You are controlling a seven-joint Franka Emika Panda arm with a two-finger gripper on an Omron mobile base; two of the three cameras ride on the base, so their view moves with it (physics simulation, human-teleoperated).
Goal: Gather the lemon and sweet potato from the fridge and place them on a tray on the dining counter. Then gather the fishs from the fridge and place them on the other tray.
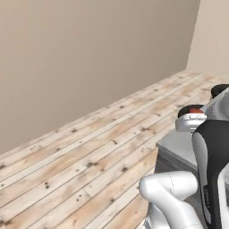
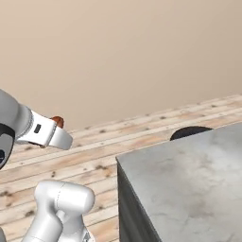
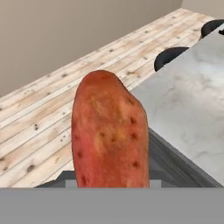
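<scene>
An orange-red sweet potato (image 3: 109, 135) with dark specks stands close in the hand view, and its lower end hides the finger tips. My gripper (image 1: 191, 112) is shut on it. From the right base view a bit of the sweet potato (image 2: 57, 121) pokes above the white hand (image 2: 47, 134). The hand hovers over the floor, just off the corner of the dining counter (image 2: 189, 179), whose light grey marbled top (image 3: 192, 109) lies to the right. The lemon, the fridge, the fishs and both trays are out of view.
Dark stools (image 3: 168, 56) (image 2: 189, 132) stand along the far side of the counter. Pale wooden floor (image 1: 89, 152) runs to a plain beige wall (image 1: 89, 53). The counter's dark side (image 2: 134, 212) drops close to the arm's base.
</scene>
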